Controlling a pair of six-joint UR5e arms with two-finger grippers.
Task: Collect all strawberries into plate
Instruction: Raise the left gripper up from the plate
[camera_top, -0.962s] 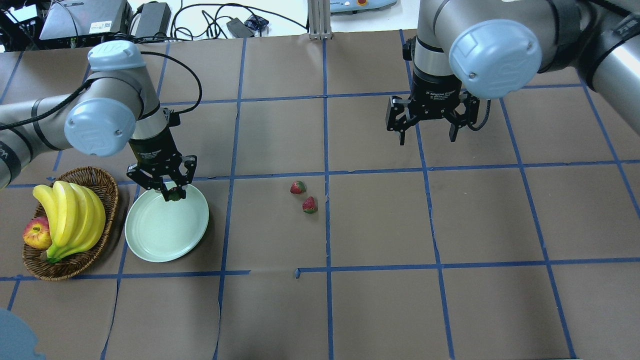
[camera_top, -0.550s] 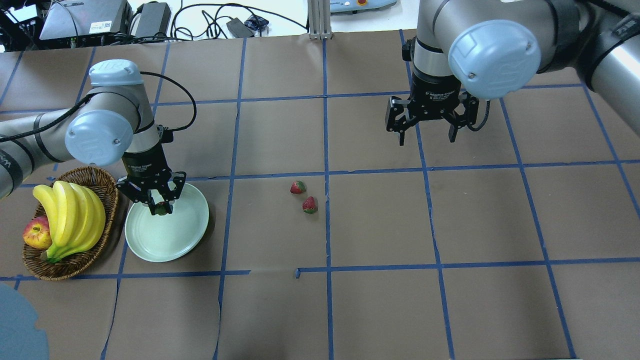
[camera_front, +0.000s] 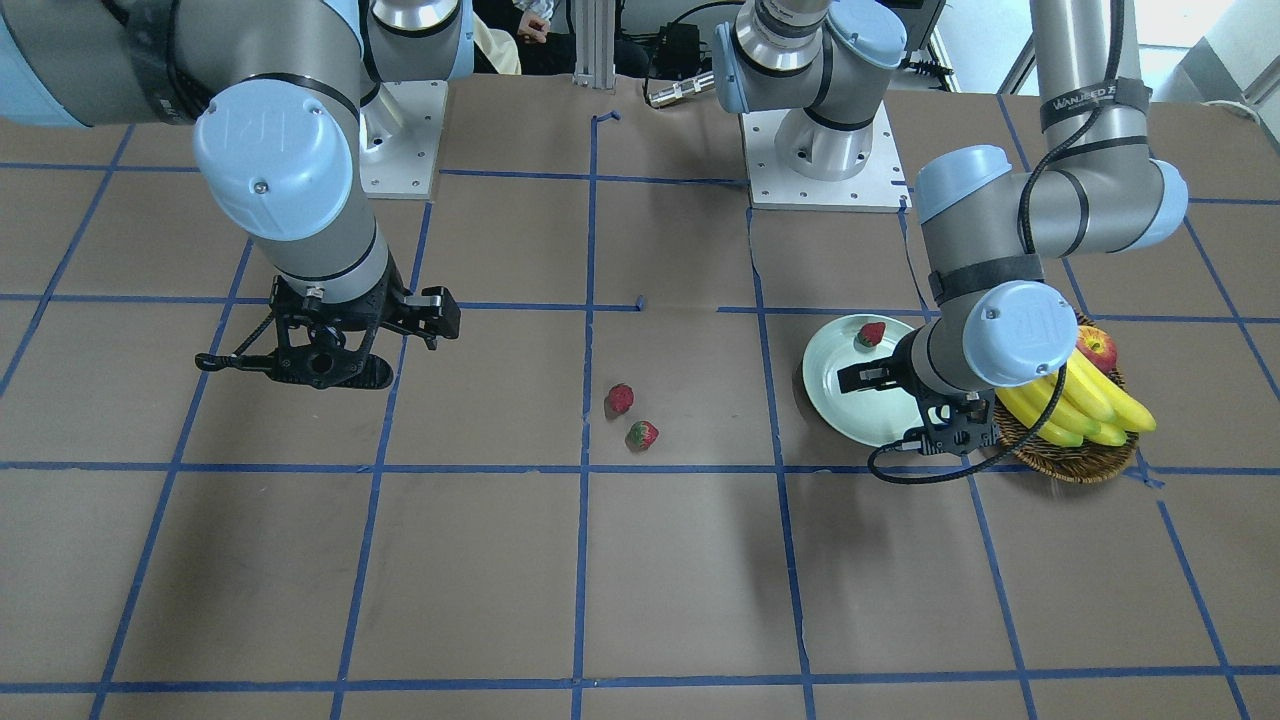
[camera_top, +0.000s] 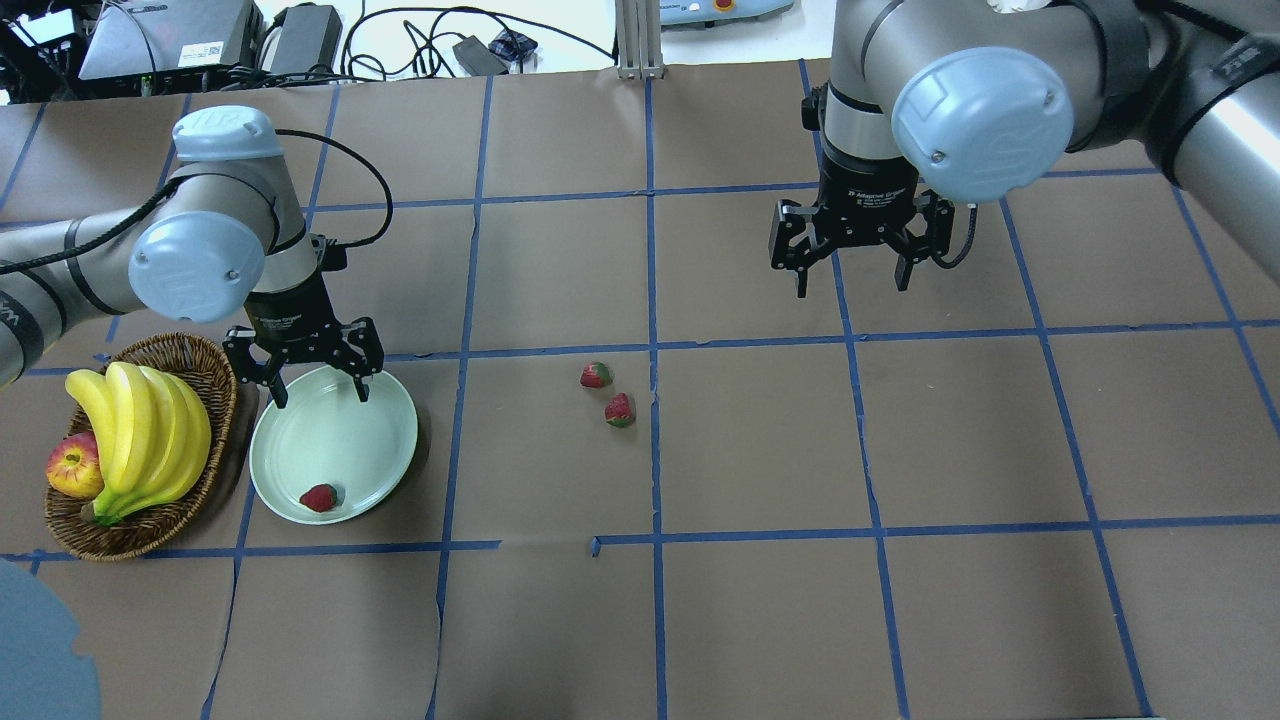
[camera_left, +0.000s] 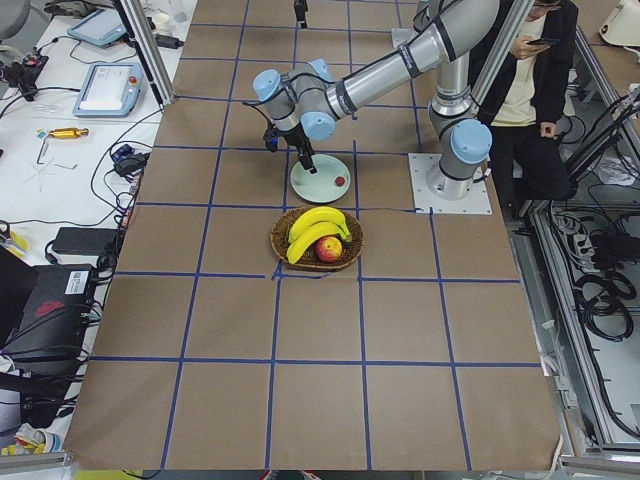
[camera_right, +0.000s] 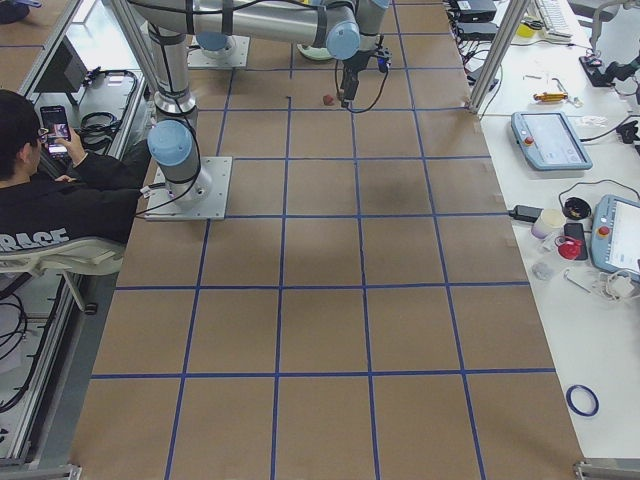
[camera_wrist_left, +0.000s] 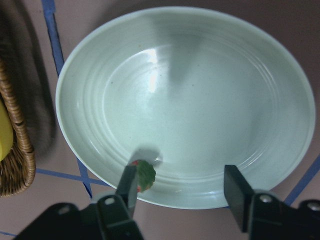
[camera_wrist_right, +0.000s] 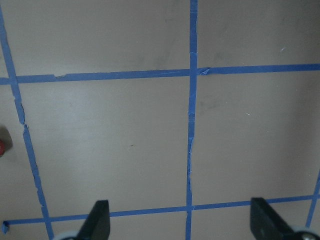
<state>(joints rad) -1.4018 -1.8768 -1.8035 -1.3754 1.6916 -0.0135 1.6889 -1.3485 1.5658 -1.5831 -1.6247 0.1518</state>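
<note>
**Brown paper tabletop (camera_top: 760, 600), blue tape (camera_top: 655, 250) grid: one strawberry (camera_top: 319, 497) on the plate (camera_top: 350, 440), two off it**

Over the plate hangs the left gripper (camera_top: 320, 397), pointing down at a tilt, its two fingers spread wide with nothing between them. In the left wrist view the pale mint-green plate (camera_wrist_left: 200, 100) fills the space beyond the spread fingers (camera_wrist_left: 234, 182). The strawberry (camera_wrist_left: 145, 175) shows its green leafy top just beside one finger. The finger seems to stand above the fruit rather than touch it, though that view cannot settle it. From overhead, the strawberry lies inside the plate close to the rim nearest the robot. The front-facing view agrees (camera_front: 870, 334).

Just beside the plate, on the robot's left, sits a brown wicker basket (camera_top: 205, 365). It holds a bunch of yellow bananas (camera_top: 140, 430) and a red apple (camera_top: 72, 468).

Well apart from the plate, near the middle of the table, two strawberries (camera_top: 596, 375) (camera_top: 620, 410) lie on the bare paper. They are close together, just left of a long tape line.

Farther out, the right gripper (camera_top: 850, 285) hovers above the table, fingers likewise spread and empty. Its wrist view shows only paper and crossing tape between the fingers (camera_wrist_right: 100, 215).
</note>
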